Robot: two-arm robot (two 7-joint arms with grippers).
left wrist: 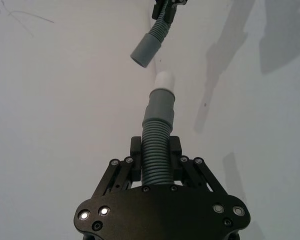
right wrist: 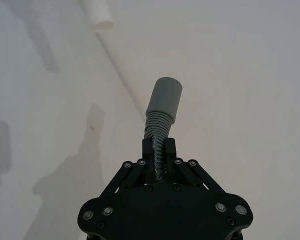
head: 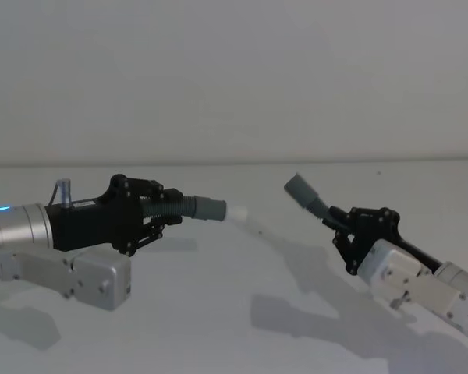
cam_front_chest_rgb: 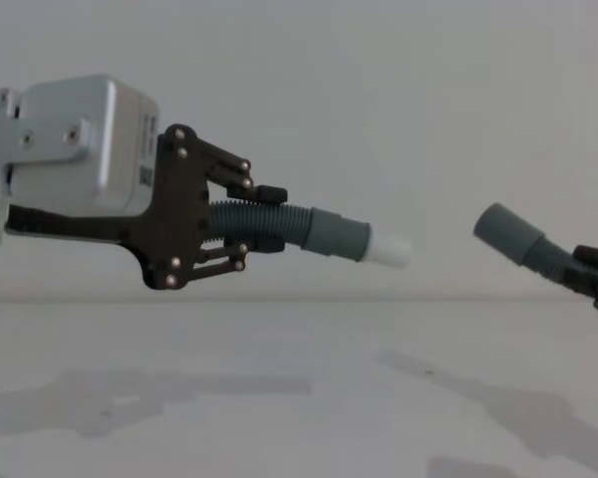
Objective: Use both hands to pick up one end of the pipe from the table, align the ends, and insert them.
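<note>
Both pipe pieces hang in the air above the white table (head: 234,312). My left gripper (head: 171,208) is shut on the ribbed part of one piece (head: 189,206), whose grey cuff (cam_front_chest_rgb: 337,235) ends in a white tip (cam_front_chest_rgb: 389,249) pointing right. My right gripper (head: 335,224) is shut on the ribbed part of the other piece, and its plain grey cuff (head: 301,188) points up and left. The two ends face each other across a short gap without touching. In the left wrist view the white tip (left wrist: 165,80) sits just below the plain cuff (left wrist: 146,50), slightly off its axis.
Shadows of both arms fall on the table beneath them. A plain pale wall (head: 234,78) stands behind the table's far edge.
</note>
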